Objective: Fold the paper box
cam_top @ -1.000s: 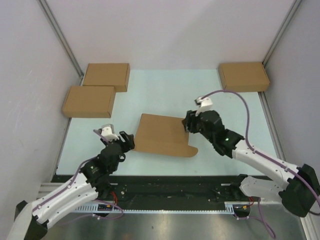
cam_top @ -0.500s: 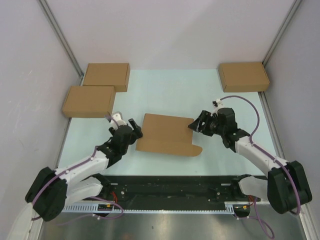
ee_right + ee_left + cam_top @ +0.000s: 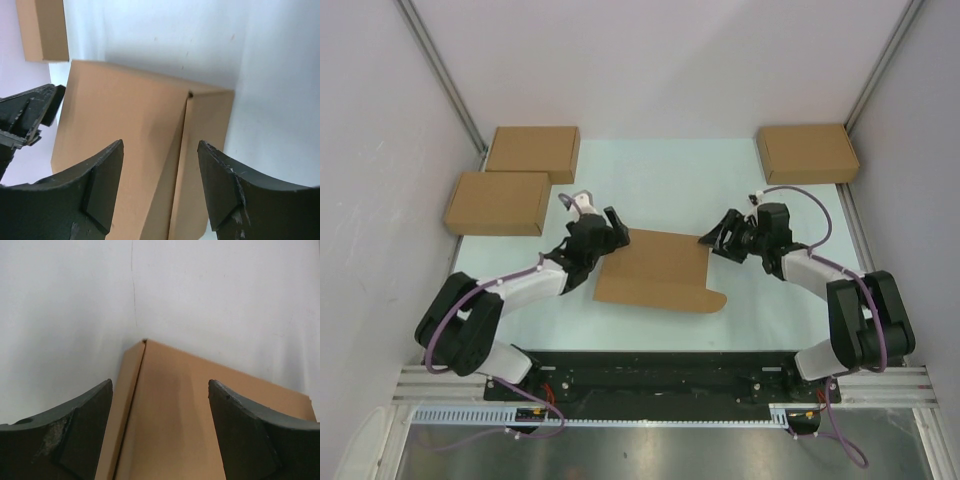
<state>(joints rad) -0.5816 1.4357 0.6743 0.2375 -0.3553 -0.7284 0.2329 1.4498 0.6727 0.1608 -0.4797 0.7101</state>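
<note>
Two open grippers, the left gripper (image 3: 613, 228) and right gripper (image 3: 712, 236), flank the far corners of the paper box (image 3: 655, 272) lying mid table (image 3: 650, 185), so I'd pinch both side flaps together and fold evenly.

The left arm (image 3: 520, 290) lies low, stretched forward and toward the middle, and the left gripper (image 3: 611, 226) at its tip points inward with its jaws spread wide. The right arm (image 3: 820, 272) reaches low toward the left. The right gripper (image 3: 712, 238) faces its partner, jaws likewise parted.
</note>
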